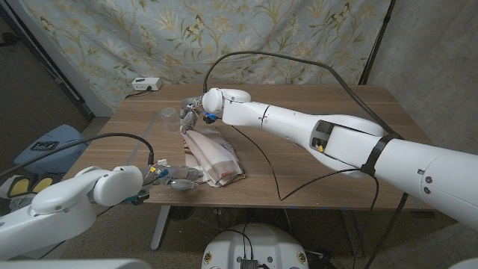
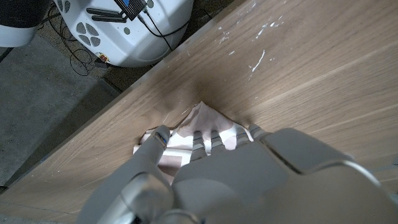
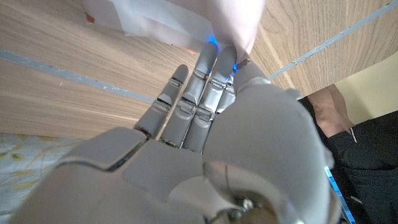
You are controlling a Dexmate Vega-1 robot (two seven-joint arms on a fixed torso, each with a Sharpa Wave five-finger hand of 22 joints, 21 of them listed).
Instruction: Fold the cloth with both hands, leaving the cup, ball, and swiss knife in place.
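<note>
1. Toward the lower left of the head view, the left hand (image 1: 178,179) is set at the near-left corner of the cloth (image 1: 214,160), close to the surface's (image 1: 314,161) front edge; in the left wrist view the fingers (image 2: 205,140) are seen lying over a cloth corner (image 2: 205,121), but the hand is open and does not hold it.
2. At mid-frame, the cloth is bunched and partly lifted, its far end drawn up to the right hand (image 1: 196,113); the rest lies rumpled on the surface.
3. Just left of the right hand, a clear cup (image 1: 168,114) stands near the raised cloth; ball and knife cannot be made out.
4. In the right wrist view, the fingers (image 3: 208,81) are extended with cloth (image 3: 205,22) at their tips; the cloth appears to be gripped there.
5. For a clean fold, both corners should be kept taut and level, and the far edge carried toward the near edge, so that the cup is not swept.
6. To the right, broad bare surface is open, crossed by a black cable (image 1: 261,161) that could snag the cloth; little room is left at the front edge.
</note>
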